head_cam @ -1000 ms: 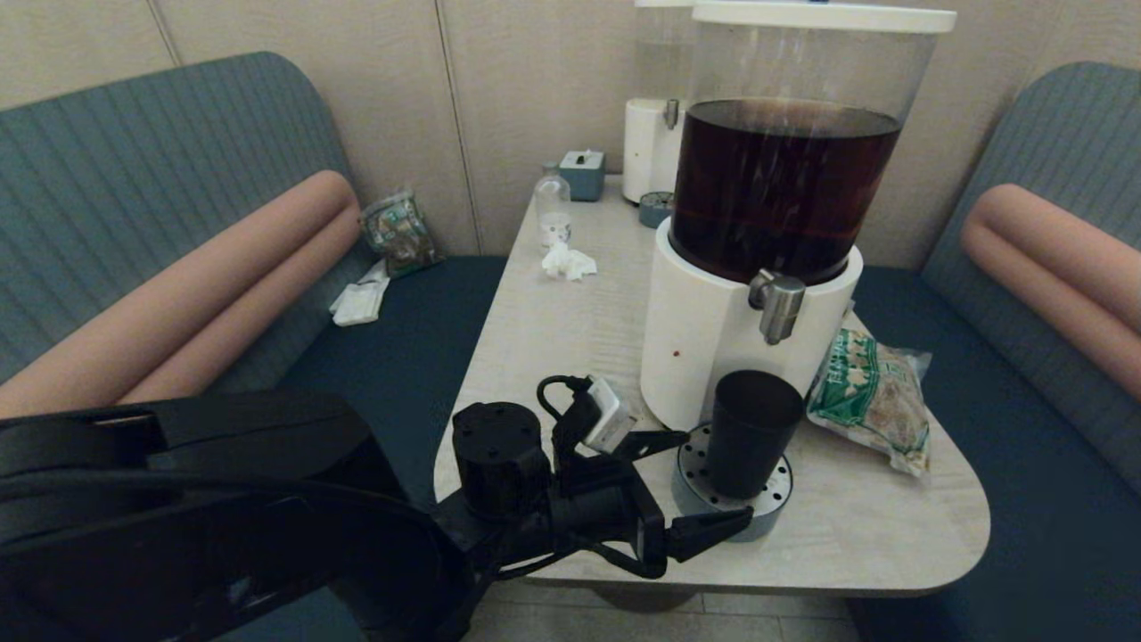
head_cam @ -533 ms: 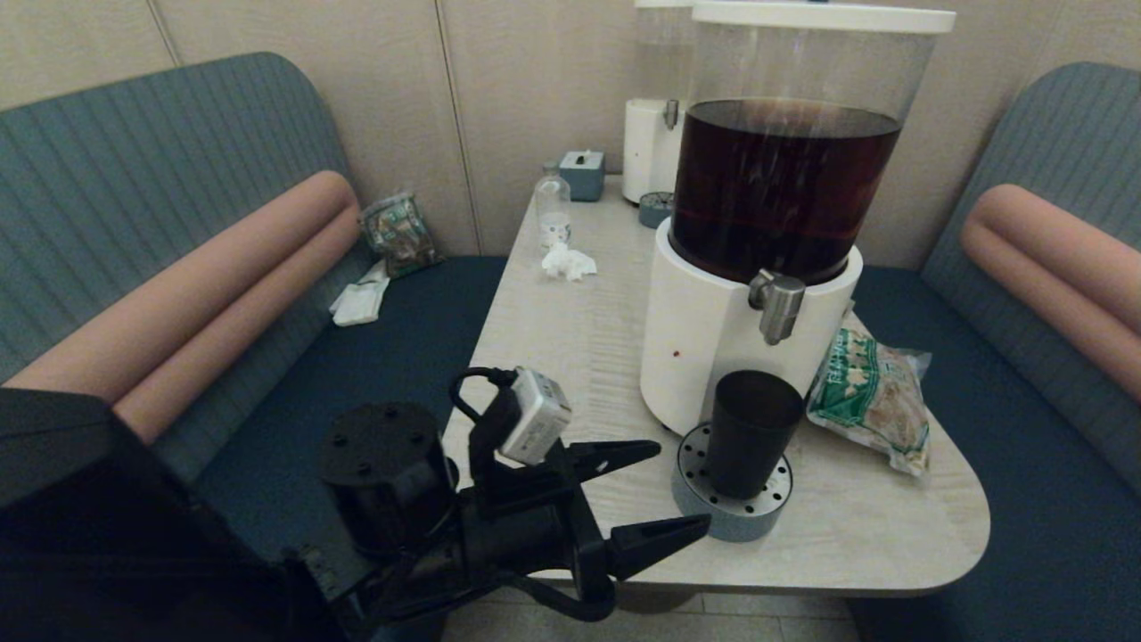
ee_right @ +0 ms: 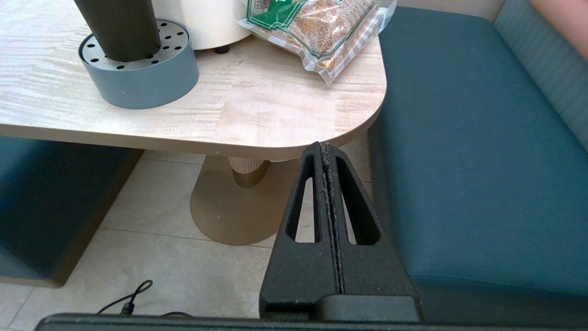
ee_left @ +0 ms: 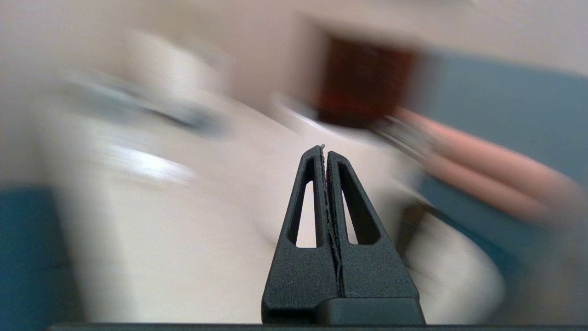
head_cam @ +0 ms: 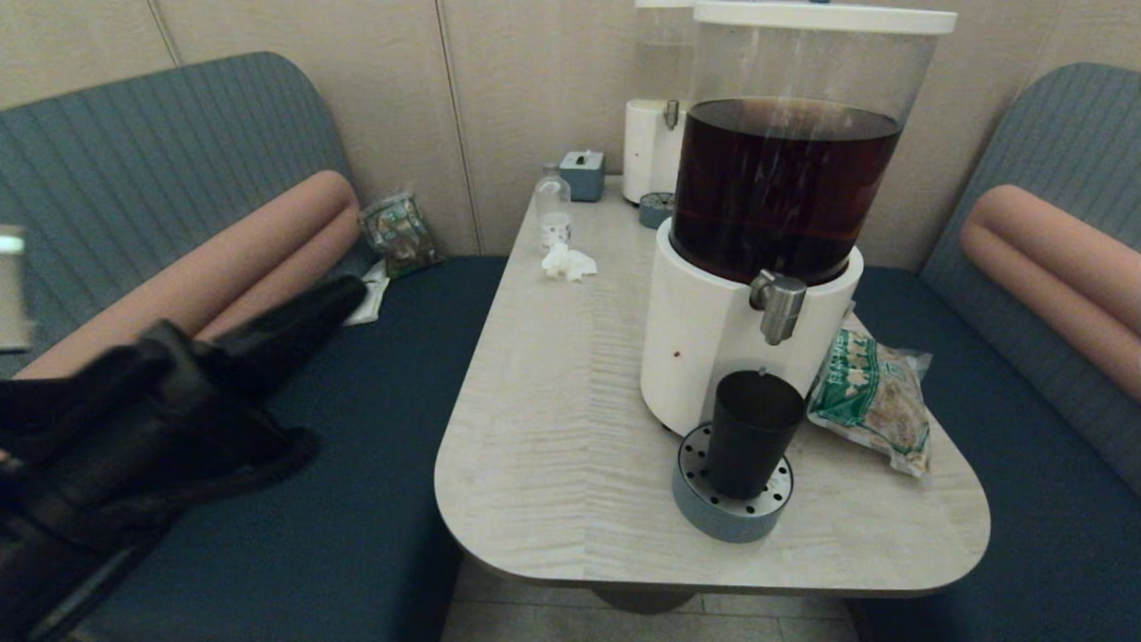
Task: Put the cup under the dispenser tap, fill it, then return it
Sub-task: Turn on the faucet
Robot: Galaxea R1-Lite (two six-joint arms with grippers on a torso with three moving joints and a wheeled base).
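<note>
Standing upright on the grey drip tray, the cup sits directly beneath the dispenser tap; the left gripper, fingers clenched on nothing, hangs well off the surface's left edge; the right gripper, likewise clenched, waits below the surface's near right corner, probably nearer.

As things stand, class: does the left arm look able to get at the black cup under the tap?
Probably yes. The left hand is shut, off the table over the bench, but bare tabletop lies between it and the cup, which stands free on the drip tray.
</note>
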